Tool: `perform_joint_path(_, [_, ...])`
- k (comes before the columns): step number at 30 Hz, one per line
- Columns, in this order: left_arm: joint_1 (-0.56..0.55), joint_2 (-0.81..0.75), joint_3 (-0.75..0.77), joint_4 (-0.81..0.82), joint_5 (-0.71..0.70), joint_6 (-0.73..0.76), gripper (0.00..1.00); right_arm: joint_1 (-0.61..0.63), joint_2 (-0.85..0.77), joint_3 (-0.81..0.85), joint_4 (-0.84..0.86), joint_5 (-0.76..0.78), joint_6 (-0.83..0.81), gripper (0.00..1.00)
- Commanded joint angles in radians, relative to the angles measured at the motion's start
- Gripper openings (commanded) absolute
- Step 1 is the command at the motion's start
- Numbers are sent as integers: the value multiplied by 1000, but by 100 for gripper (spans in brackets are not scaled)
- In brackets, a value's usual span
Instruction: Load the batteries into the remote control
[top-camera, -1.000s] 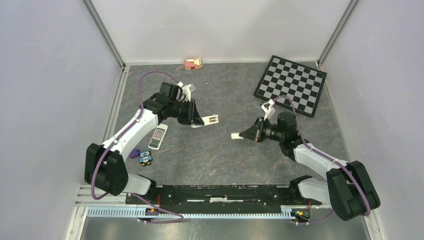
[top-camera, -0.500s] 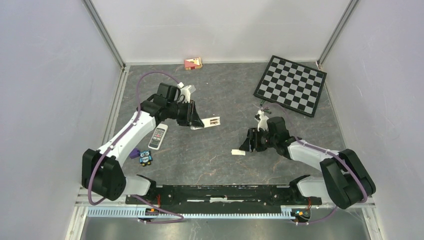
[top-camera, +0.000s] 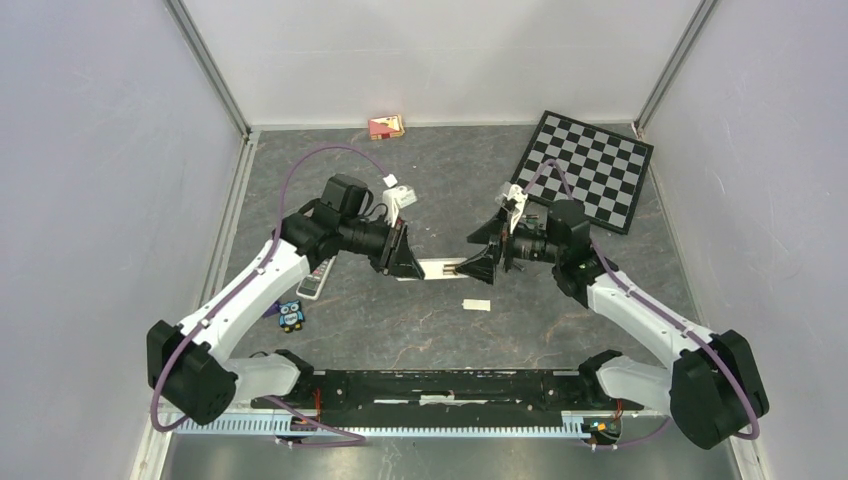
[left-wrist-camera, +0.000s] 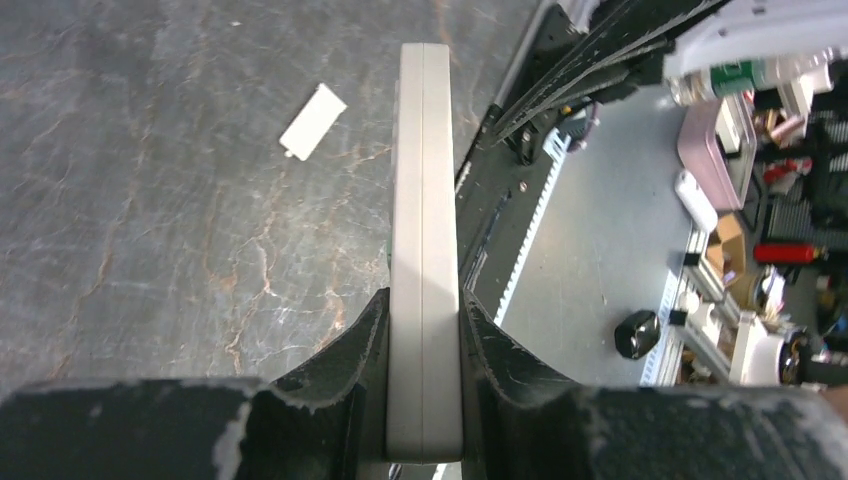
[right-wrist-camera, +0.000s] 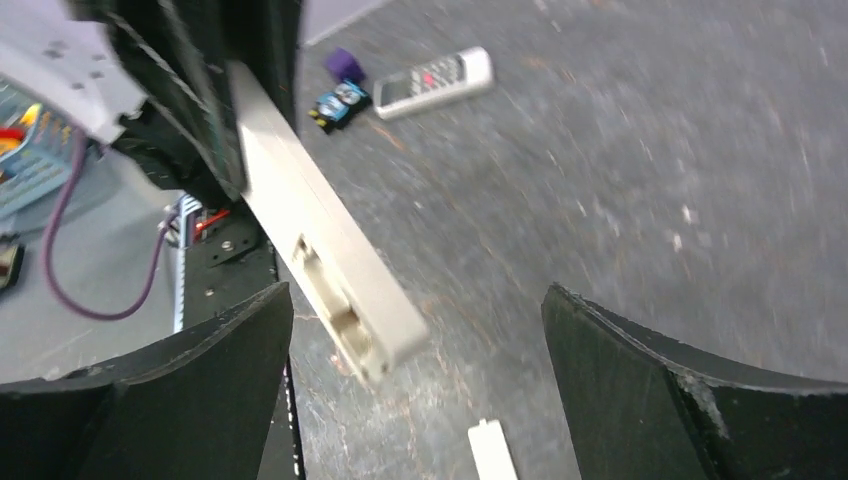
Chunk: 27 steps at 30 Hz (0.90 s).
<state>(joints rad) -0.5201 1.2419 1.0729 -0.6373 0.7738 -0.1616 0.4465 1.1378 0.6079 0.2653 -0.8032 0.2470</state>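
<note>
Two arms reach in over the dark stone-patterned bench (top-camera: 420, 345), and two remote controls are in view. One, a plain beige remote (top-camera: 438, 268), is up off the bench in the left jaws, which are closed narrowly on its front and back faces. In the left wrist view it stands edge-on between the two black fingers (left-wrist-camera: 345, 350), its far end pointing towards the right arm (top-camera: 640, 315). The right jaws are spread wide and hold nothing. In the right wrist view the remote's free end, with its open battery compartment (right-wrist-camera: 330, 295), lies between the two fingers (right-wrist-camera: 640, 390), nearer one of them and not visibly touching either. Whether any batteries sit in that compartment cannot be told, and none can be made out elsewhere. One small white battery cover (top-camera: 478, 304) lies flat on the bench just below the right jaws. The second remote (top-camera: 315, 281), white with buttons, lies on the bench partly under the left arm (top-camera: 250, 285). Near it are one small owl toy (top-camera: 291, 315) and one purple piece (top-camera: 268, 308). One checkerboard (top-camera: 580, 170) lies at the far right corner. One small red and yellow box (top-camera: 386, 127) sits at the back edge.
</note>
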Motion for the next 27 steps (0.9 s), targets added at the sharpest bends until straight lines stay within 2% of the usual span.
perform_joint_path(1, [-20,-62,-2,8,116,132,2,17,-10,100,48,-235,-170,98])
perform_joint_path(5, [-36,-105,-1,-2,161,198,2,57,13,156,-83,-357,-287,98])
perform_joint_path(7, [-37,-123,8,-4,105,195,2,100,29,183,-167,-360,-348,95])
perform_joint_path(10, [-37,-148,39,-58,85,247,2,128,51,203,-195,-323,-340,79])
perform_joint_path(15, [-38,-167,48,-92,86,305,2,133,68,163,70,-358,-66,46])
perform_joint_path(18, [-38,-168,58,-97,99,314,2,143,75,181,80,-369,-25,39])
perform_joint_path(21, [-37,-173,72,-98,91,315,2,156,89,211,20,-373,-51,31])
perform_joint_path(23, [-37,-177,82,-96,87,313,5,159,103,226,11,-366,-37,18])
perform_joint_path(27, [-37,-195,83,-66,87,286,11,160,122,222,128,-348,97,3])
